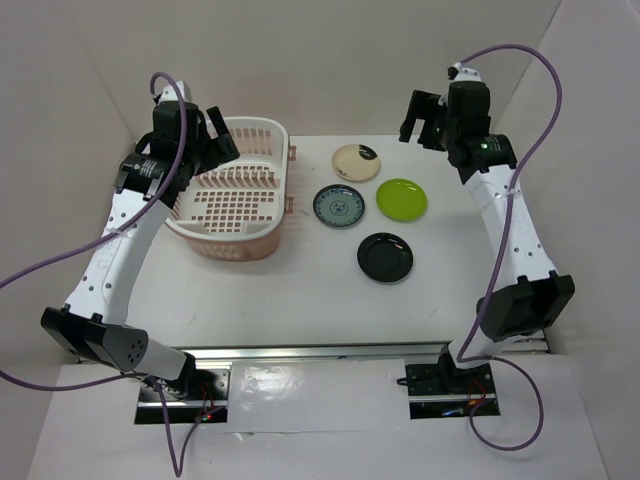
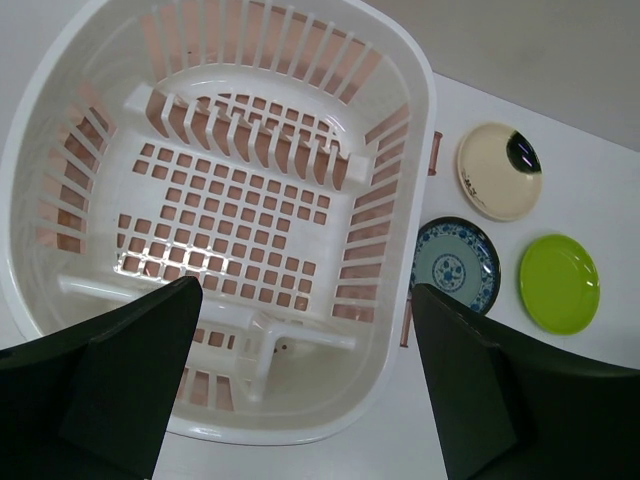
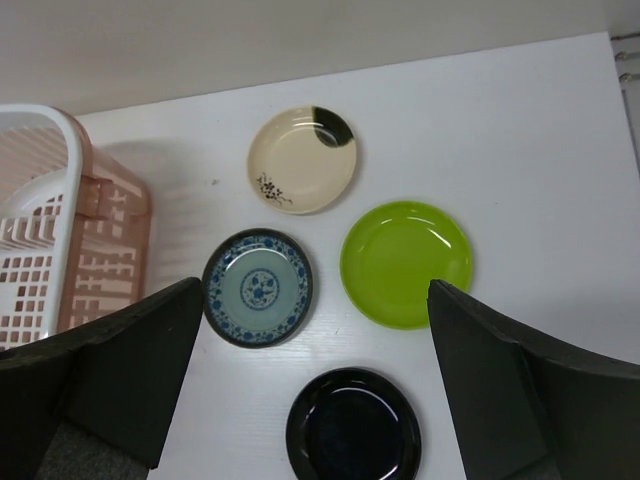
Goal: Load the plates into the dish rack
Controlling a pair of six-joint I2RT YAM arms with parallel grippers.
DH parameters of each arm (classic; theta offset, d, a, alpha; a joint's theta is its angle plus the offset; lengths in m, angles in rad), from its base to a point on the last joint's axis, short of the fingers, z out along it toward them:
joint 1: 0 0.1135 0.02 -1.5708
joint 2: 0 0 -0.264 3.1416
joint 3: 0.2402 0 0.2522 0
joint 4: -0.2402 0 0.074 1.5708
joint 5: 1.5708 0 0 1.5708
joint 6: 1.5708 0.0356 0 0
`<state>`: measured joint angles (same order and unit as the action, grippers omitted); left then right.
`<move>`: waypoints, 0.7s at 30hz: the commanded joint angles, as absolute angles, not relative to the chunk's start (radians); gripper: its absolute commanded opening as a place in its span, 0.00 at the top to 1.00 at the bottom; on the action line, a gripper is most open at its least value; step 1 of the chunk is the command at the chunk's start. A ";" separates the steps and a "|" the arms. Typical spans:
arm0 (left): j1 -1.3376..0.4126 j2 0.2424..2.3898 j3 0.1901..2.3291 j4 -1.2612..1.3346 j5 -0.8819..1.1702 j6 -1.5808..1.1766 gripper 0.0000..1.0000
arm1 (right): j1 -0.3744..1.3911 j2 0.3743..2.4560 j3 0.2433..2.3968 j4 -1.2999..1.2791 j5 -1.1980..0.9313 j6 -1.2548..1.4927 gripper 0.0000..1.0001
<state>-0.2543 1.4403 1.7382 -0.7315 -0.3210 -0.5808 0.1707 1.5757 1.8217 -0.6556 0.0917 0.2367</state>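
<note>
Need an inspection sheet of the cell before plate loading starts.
Surface: white table, no spills seen.
Job's things: pink dish rack left of centre, empty; cream plate, blue-patterned plate, lime green plate and black plate lie flat to its right, none touching.
Clutter: nothing seen.
Grippers: left gripper open above the rack; right gripper open above the plates; both empty.
Cables: a purple cable loops off each arm, clear of the plates.
Surroundings: plain white walls.
</note>
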 commanded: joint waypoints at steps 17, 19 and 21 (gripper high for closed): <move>-0.272 1.443 1.726 -0.608 -0.037 -0.538 0.00 | -0.149 1.681 1.160 -0.046 -0.285 0.373 0.08; -0.272 1.457 1.726 -0.607 -0.028 -0.538 0.00 | -0.160 1.706 1.160 -0.046 -0.285 0.361 0.08; -0.272 1.485 1.736 -0.607 -0.018 -0.538 0.00 | -0.160 1.720 1.160 -0.032 -0.262 0.360 0.09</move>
<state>-0.2684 1.4521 1.7279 -0.6559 -0.0658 -0.5526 -0.1574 1.7195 1.1526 -0.1646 -0.2512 0.3599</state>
